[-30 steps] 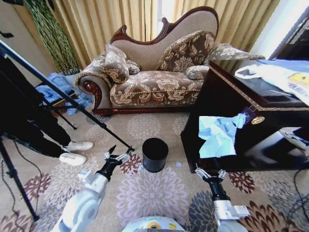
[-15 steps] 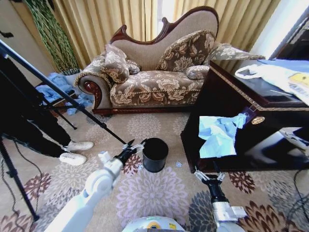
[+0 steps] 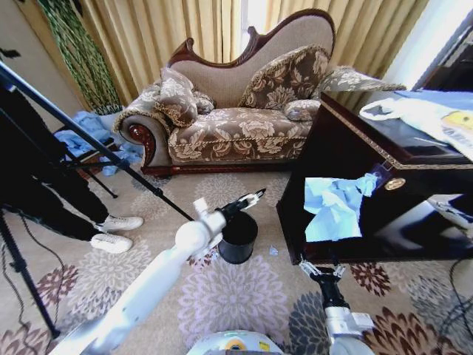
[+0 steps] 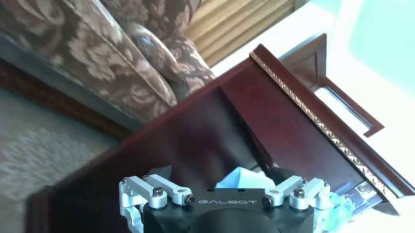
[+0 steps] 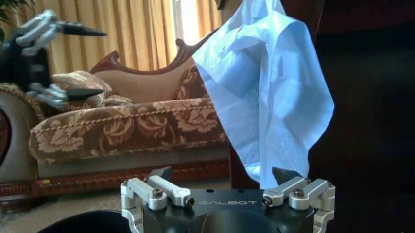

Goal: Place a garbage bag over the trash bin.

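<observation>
At frame center, the left tool [image 3: 255, 197] hovers spread wide and empty above the trash bin [image 3: 237, 237]. Lower right, the right tool [image 3: 320, 269] gapes empty below the garbage bag [image 3: 336, 205].

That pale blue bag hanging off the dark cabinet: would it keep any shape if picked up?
Probably not. The garbage bag droops in crumpled folds over the cabinet edge, so it looks floppy. Light shows through the film, suggesting it is very thin, light, perhaps slippery.

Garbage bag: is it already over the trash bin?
No. The garbage bag hangs down the front of the dark wooden cabinet, while the trash bin stands bare on the carpet.
</observation>
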Tool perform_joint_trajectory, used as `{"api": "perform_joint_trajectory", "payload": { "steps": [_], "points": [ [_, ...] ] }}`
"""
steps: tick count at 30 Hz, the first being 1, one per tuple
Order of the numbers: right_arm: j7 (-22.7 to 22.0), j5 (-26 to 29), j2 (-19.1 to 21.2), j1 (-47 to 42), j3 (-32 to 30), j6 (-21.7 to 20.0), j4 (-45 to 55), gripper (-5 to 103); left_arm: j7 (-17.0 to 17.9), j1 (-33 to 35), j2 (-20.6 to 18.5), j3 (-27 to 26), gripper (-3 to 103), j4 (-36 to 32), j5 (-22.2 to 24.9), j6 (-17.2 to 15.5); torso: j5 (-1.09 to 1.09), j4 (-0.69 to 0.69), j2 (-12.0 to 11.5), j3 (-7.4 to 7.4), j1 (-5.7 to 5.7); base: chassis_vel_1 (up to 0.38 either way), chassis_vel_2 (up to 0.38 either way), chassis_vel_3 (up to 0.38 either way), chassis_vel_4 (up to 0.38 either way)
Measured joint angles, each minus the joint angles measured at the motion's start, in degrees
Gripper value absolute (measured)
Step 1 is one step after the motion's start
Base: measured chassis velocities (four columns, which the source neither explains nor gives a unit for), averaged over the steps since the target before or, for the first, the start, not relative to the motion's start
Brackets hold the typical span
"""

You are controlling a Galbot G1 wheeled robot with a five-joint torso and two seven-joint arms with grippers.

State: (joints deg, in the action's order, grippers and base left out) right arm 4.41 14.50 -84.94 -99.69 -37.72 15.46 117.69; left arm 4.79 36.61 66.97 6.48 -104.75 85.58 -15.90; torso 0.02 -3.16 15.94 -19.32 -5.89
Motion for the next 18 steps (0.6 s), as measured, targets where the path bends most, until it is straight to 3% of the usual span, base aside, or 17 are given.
{"api": "perform_joint_trajectory", "payload": {
  "steps": [7,18],
  "points": [
    [0.1,0.4,0.3,0.7,-0.1,0.3,-1.3,100,-2.5,-3.9,5.9,3.9,100,7.1,3.6,-2.6,0.01,0.02,0.0,0.00,0.00,0.000,0.000,0.000,0.000],
    [0.7,0.2,0.4,1.0,0.4,0.3,-2.4,100,-3.8,-6.9,10.8,9.5,100,10.9,9.6,-4.0,-0.01,0.02,0.0,0.01,0.01,0.000,0.000,0.000,0.000]
  ]
}}
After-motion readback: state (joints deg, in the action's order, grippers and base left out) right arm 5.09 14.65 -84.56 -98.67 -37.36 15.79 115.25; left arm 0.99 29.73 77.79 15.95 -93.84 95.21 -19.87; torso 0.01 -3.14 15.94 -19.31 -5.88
